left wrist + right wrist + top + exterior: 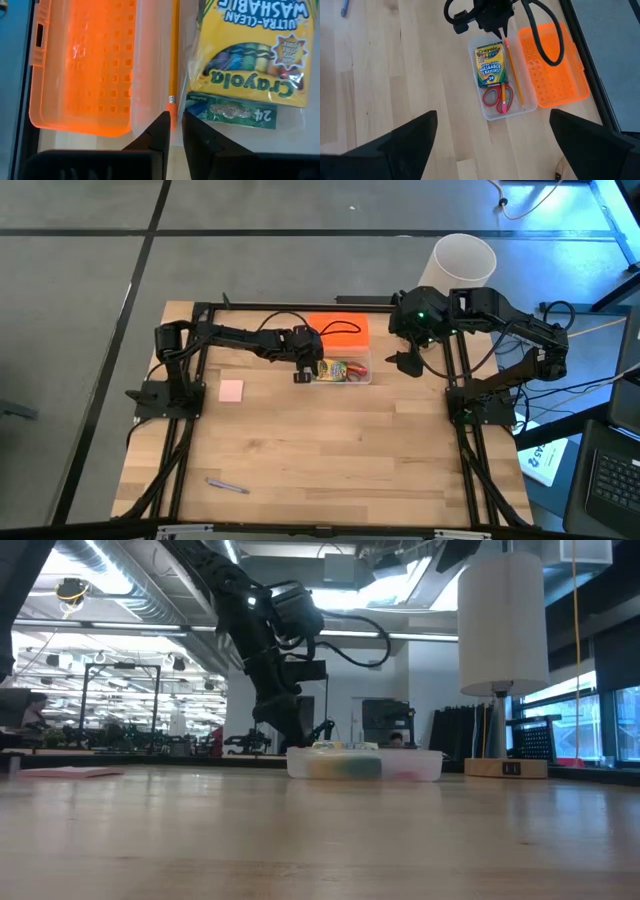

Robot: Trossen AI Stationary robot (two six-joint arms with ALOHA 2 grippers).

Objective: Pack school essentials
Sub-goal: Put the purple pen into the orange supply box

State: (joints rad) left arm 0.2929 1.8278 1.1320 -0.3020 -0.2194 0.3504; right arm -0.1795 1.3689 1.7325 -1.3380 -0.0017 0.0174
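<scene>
L gripper point(172, 131), jaws closing just above orange pencil point(174, 55) end; pencil's long axis runs straight ahead inside clear box point(529, 107). R gripper point(492, 142) waits, jaws apart.

The desk point(330, 450) is pale wood, smooth and matt, with fine plank seams and a faint sheen seen level from its edge. Near its far edge the clear plastic box point(490, 112) is glossy and see-through, and its open orange lid point(552, 70) is translucent plastic with a moulded grid. The crayon box point(490, 65) is printed card, slightly shiny. The scissors point(496, 97) have smooth red plastic handles. A thin pencil point(174, 55) is lacquered orange with a metal collar. The left hand point(173, 131) has matt black fingers point(160, 132).
</scene>
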